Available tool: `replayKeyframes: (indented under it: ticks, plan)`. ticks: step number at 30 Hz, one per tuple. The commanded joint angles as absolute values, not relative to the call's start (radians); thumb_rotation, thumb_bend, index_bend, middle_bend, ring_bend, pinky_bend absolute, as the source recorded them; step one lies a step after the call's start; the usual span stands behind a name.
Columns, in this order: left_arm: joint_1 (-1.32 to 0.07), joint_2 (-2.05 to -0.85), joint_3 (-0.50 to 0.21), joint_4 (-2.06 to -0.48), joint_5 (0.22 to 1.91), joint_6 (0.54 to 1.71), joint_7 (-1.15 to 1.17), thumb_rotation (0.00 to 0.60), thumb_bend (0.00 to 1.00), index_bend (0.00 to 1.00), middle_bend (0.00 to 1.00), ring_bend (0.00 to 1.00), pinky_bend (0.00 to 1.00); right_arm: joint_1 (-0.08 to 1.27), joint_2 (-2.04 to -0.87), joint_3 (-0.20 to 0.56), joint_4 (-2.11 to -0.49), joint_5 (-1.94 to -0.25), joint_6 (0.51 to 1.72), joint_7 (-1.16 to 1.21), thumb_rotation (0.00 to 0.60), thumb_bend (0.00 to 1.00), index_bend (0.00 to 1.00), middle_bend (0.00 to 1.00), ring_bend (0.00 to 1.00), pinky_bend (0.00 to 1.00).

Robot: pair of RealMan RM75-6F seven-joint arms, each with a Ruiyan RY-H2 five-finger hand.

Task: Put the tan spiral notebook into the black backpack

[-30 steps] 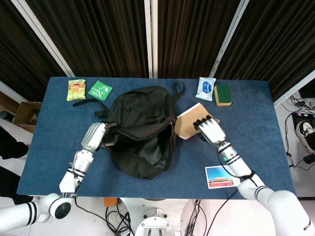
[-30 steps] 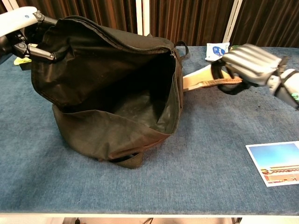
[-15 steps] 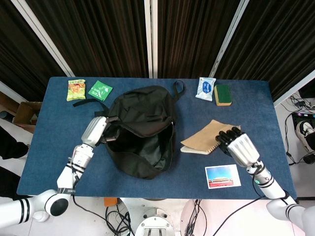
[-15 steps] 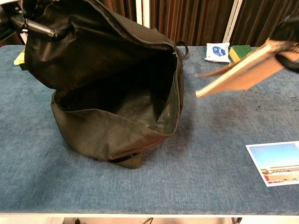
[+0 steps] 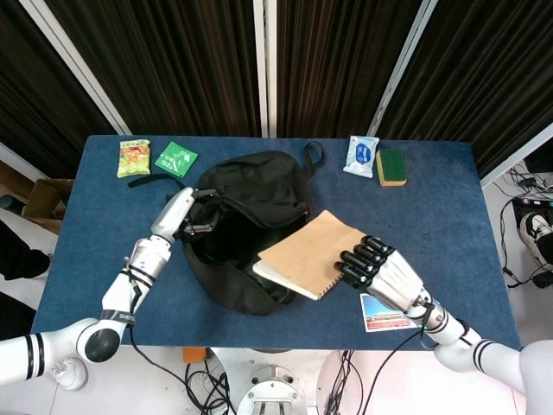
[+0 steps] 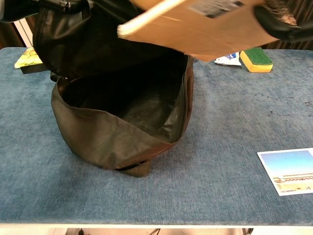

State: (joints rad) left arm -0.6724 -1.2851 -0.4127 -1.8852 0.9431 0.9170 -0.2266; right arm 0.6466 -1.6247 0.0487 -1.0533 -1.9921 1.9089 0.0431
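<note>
1. Blue cloth table [image 5: 449,199], dark slatted curtain behind, white posts between the panels.
2. Right hand [image 5: 380,272] gripping the tan spiral notebook [image 5: 309,254] at its spiral edge, dark fingers [image 5: 357,261] curled over the cover; in chest view only fingertips at the top right corner [image 6: 281,22] on the notebook [image 6: 205,22].
3. Notebook up off the table, tilted, free end pointing away from the right hand toward the black backpack [image 5: 251,229]; long axis running roughly from the hand to the bag mouth.
4. Far edge of the notebook over the opening in both views, not yet inside; in chest view hanging above the bag's rim [image 6: 122,122], cavity dark and apparently nothing in it.
5. Left hand [image 5: 183,216] holding the bag's upper flap, keeping the mouth open; exact finger hold hard to read.
6. Key relation: bag mouth lies to the left of the right hand, below the notebook's leading edge; right hand clearly the one to finish, left only bracing.
7. Probable next need: tip the leading edge down and slide in along the long axis; risk of a corner snagging on the rim.
8. Outward: postcard [image 5: 387,312] just beside the right hand, green sponge [image 5: 390,167] and white packet [image 5: 362,156] at the far right, two snack packets [image 5: 155,159] at the far left.
</note>
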Motion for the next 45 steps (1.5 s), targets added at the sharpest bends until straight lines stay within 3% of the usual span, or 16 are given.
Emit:
replayKeyframes:
  ticks: [1, 9, 15, 29, 40, 45]
  plan:
    - [-0.694, -1.268, -0.437, -1.882, 0.901, 0.879, -0.264, 0.600, 0.54, 0.59, 0.59, 0.54, 0.43, 0.691, -1.659, 0.076, -1.072, -2.013, 1.882, 0.049, 0.600, 0.70, 0.87, 0.76, 0.66, 0.66]
    - [-0.712, -1.245, -0.466, -1.863, 0.855, 0.825, -0.335, 0.600, 0.54, 0.59, 0.58, 0.54, 0.43, 0.773, -1.717, 0.095, -1.060, -2.040, 1.807, 0.057, 0.600, 0.70, 0.88, 0.76, 0.66, 0.66]
    - [-0.710, -1.216, -0.474, -1.869, 0.860, 0.801, -0.373, 0.600, 0.54, 0.59, 0.58, 0.54, 0.43, 0.829, -1.798, 0.094, -0.931, -2.021, 1.732, 0.103, 0.600, 0.70, 0.89, 0.76, 0.67, 0.68]
    - [-0.709, -1.211, -0.464, -1.854, 0.872, 0.809, -0.408, 0.600, 0.54, 0.59, 0.58, 0.54, 0.43, 0.841, -1.920, 0.034, -0.778, -2.006, 1.728, 0.175, 0.600, 0.70, 0.89, 0.76, 0.67, 0.69]
    - [-0.684, -1.174, -0.455, -1.906, 0.931, 0.802, -0.453, 0.600, 0.54, 0.59, 0.57, 0.54, 0.43, 0.890, -1.985, 0.051, -0.554, -1.930, 1.641, 0.199, 0.600, 0.70, 0.90, 0.77, 0.67, 0.69]
    - [-0.672, -1.159, -0.451, -1.914, 0.947, 0.781, -0.495, 0.600, 0.54, 0.59, 0.57, 0.54, 0.43, 0.909, -2.006, 0.054, -0.485, -1.915, 1.663, 0.199, 0.600, 0.70, 0.91, 0.77, 0.67, 0.69]
